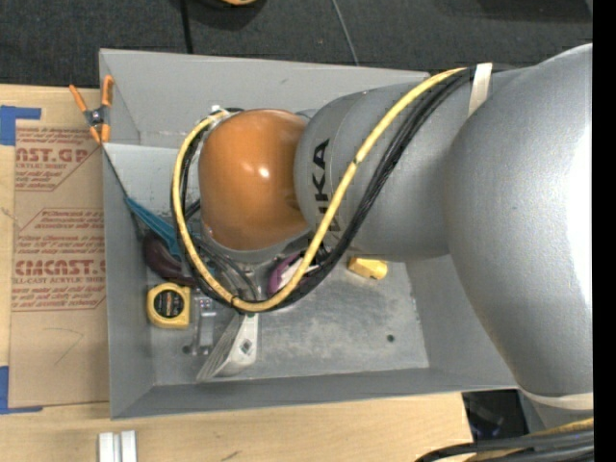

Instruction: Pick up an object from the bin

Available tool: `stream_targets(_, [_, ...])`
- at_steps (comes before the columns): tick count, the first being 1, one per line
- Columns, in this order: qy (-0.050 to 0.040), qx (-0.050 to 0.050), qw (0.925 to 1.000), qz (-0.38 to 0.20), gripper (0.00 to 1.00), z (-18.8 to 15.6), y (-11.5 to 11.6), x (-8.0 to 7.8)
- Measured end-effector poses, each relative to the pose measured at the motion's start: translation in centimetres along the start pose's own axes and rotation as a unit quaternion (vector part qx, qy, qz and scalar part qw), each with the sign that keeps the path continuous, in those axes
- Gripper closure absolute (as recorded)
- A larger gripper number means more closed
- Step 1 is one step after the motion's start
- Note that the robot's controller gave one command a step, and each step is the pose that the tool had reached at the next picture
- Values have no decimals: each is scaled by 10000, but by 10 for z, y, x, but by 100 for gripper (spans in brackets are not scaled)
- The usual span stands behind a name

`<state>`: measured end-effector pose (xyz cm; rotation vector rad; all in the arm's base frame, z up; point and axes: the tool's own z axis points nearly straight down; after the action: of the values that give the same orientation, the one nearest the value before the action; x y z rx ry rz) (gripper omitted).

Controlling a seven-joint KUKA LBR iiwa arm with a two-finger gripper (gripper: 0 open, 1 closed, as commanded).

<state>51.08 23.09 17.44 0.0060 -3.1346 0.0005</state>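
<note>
My gripper (231, 340) comes down from under the wrist into the front left part of the bin, close to the bin floor. A yellow tape measure (167, 305) lies just to its left. A dark purple thing (157, 254) and a blue thing (148, 217) lie against the left wall behind the tape measure. A purple and white thing (283, 273) peeks out from under the wrist. A small yellow piece (368, 269) lies to the right, next to the arm.
The arm with its orange cover and cables crosses the bin from the right and hides the back and middle. Bare floor shows at the front right. The front wall runs close to the gripper.
</note>
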Motion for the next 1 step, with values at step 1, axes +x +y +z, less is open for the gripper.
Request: stream_targets(1, [-38,-10,10000,14,0,-5,-1,-2])
